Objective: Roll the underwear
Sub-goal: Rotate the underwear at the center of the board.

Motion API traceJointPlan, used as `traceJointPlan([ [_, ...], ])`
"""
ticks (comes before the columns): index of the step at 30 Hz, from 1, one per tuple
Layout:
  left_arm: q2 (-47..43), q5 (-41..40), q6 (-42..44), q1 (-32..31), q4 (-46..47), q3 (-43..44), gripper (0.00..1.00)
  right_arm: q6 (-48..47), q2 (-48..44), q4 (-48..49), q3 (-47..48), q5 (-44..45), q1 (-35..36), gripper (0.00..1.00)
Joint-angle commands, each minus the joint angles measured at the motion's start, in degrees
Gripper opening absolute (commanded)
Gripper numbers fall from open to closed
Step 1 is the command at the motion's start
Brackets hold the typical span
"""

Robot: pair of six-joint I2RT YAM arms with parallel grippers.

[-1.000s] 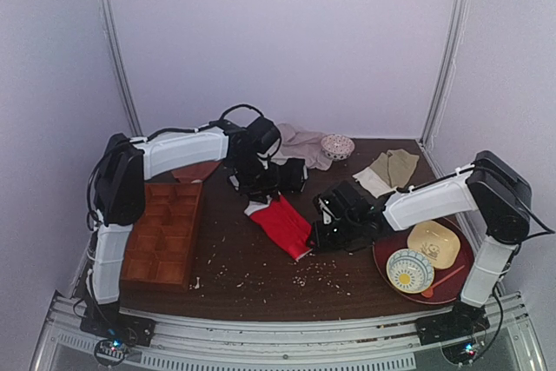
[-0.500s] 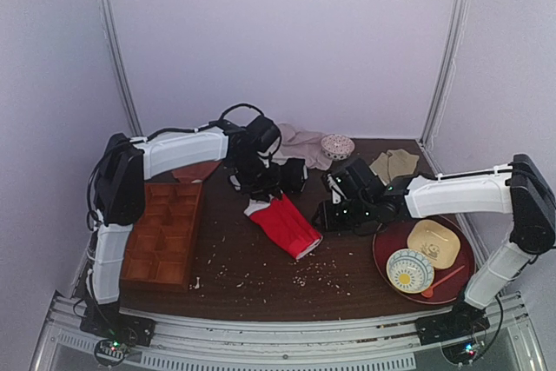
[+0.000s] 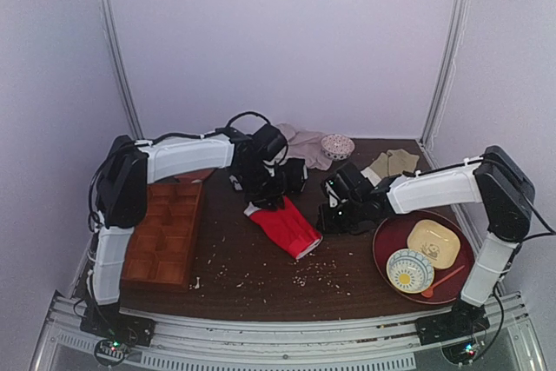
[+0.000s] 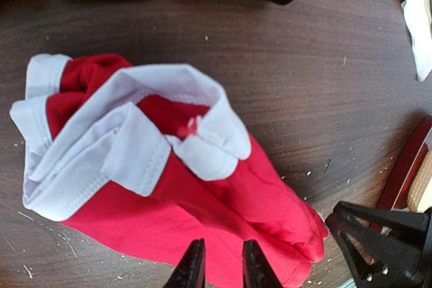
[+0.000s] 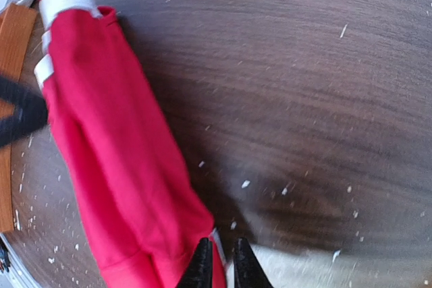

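Underwear: one red piece, loosely rolled, lying on desk between two hands. We note left hand near its white-banded end and right hand at the opposite end. Both jaws stand narrow; whether they grip, we cannot tell.

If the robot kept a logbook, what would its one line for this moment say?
underwear: folded into long bundle | left gripper: jaws narrow, over it, grip unclear | right gripper: jaws narrow, at its end, grip unclear
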Motion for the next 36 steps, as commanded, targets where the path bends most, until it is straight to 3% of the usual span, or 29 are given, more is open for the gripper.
traceJointPlan([
  [1, -0.2, 0.5, -1.2, -1.1, 1.3, -1.3, 0.19, 0.8, 2.5, 2.5, 2.4, -3.8, -1.4, 0.11],
  [17, 7.7, 1.8, -1.5, -1.5, 3.5, 4.2, 0.20, 3.8, 5.5, 6.1, 0.0, -12.1, -0.1, 0.05],
  [28, 0.1, 0.3, 5.2, -1.4, 1.4, -2.4, 0.23, 8.8, 4.1, 9.4, -4.7, -12.1, 7.4, 0.04],
  [36, -4.5, 0.0, 5.3, -1.5, 2.2, -6.9, 0.23, 10.0, 0.4, 8.1, -6.3, -8.6, 7.6, 0.05],
])
